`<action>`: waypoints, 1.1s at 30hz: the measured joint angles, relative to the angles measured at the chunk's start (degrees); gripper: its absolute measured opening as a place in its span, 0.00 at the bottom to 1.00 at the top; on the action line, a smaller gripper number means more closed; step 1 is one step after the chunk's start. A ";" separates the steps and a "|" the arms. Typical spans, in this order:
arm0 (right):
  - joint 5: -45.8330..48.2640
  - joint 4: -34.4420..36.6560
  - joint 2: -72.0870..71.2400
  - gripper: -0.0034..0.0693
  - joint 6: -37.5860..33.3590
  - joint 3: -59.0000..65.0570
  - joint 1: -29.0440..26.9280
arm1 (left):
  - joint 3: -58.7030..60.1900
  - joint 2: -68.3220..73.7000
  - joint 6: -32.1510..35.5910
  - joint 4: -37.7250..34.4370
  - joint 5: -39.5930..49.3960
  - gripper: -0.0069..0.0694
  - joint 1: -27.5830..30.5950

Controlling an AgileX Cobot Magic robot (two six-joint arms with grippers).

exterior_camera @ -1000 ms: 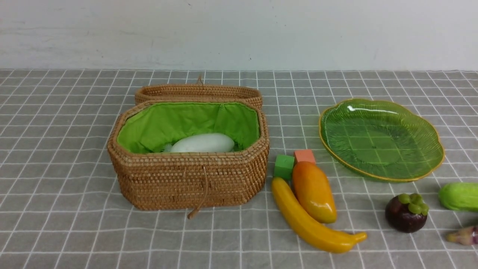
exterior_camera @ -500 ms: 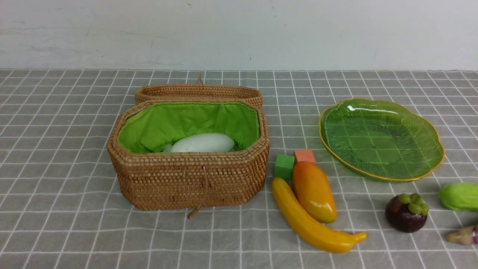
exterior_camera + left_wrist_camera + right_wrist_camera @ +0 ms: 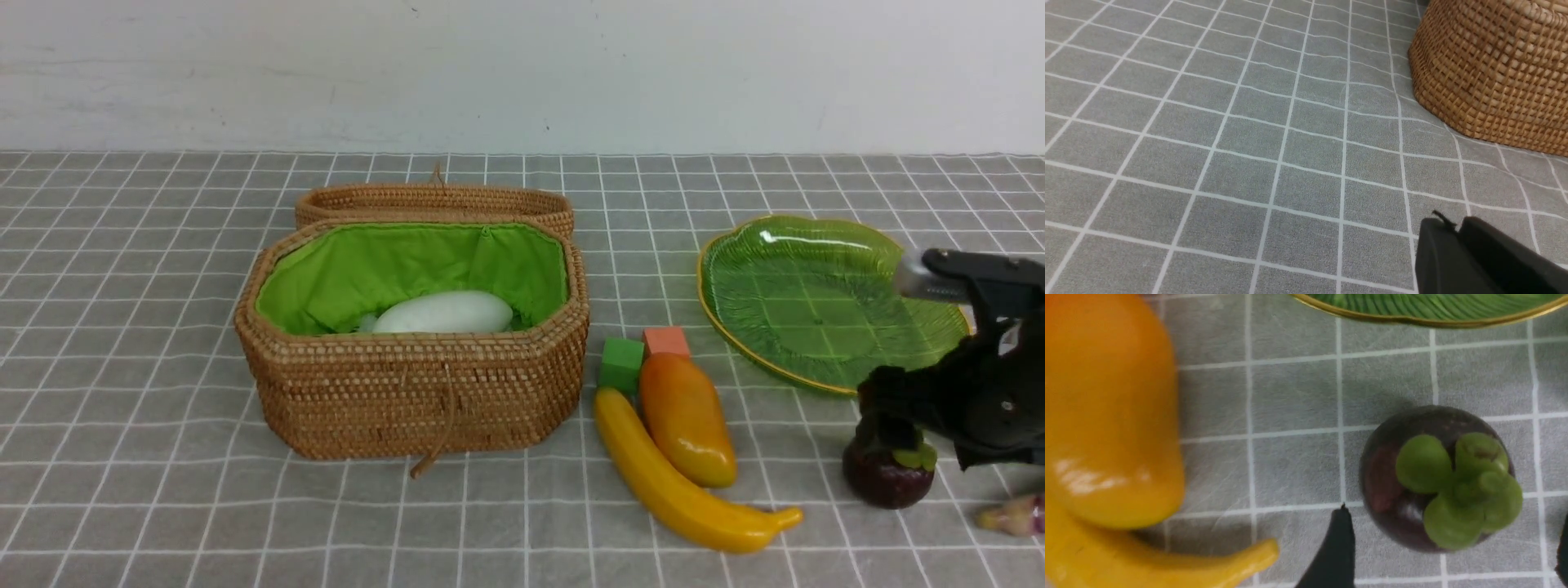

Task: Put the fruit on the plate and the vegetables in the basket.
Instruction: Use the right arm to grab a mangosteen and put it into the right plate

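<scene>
My right gripper [image 3: 894, 433] hangs open just above the dark purple mangosteen [image 3: 886, 483]. In the right wrist view its fingertips [image 3: 1337, 543] stand either side of the mangosteen [image 3: 1437, 477], apart from it. The mango [image 3: 686, 416] and banana [image 3: 678, 490] lie side by side right of the basket [image 3: 408, 392], and both show in the right wrist view, mango [image 3: 1110, 416] and banana [image 3: 1167, 563]. The white radish [image 3: 445, 313] lies in the basket. The green plate [image 3: 816, 302] holds nothing. The eggplant's tip [image 3: 1012, 514] shows at the right edge. The cucumber is hidden behind the arm. My left gripper [image 3: 1447, 228] is shut and empty, near the basket's wall [image 3: 1490, 69].
A green cube [image 3: 620, 363] and an orange cube [image 3: 665, 339] sit behind the mango. The basket's lid [image 3: 433, 200] lies open behind it, and a cord hangs down its front. The plate's gold rim [image 3: 1412, 316] is just beyond the mangosteen.
My right arm has come into the front view from the right and now sits over the mangosteen, covering the cucumber. Nothing on the table has moved.
</scene>
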 joint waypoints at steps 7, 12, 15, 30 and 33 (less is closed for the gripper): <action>-2.71 4.34 7.97 0.80 -3.16 -0.59 -1.38 | 0.00 0.00 0.00 0.00 0.00 0.18 0.00; 4.47 7.14 5.03 0.80 -5.81 -3.41 -1.38 | 0.00 0.00 0.00 0.00 0.00 0.19 0.00; 11.49 7.30 1.42 0.80 -5.95 -8.28 -1.38 | 0.00 0.00 0.00 0.00 0.00 0.19 0.00; 9.87 4.64 22.96 0.80 -5.43 -40.14 -5.88 | 0.00 0.00 0.00 0.00 0.00 0.20 0.00; 9.63 5.37 30.04 0.80 -5.18 -42.43 -5.88 | 0.00 0.00 0.00 0.00 0.00 0.21 0.00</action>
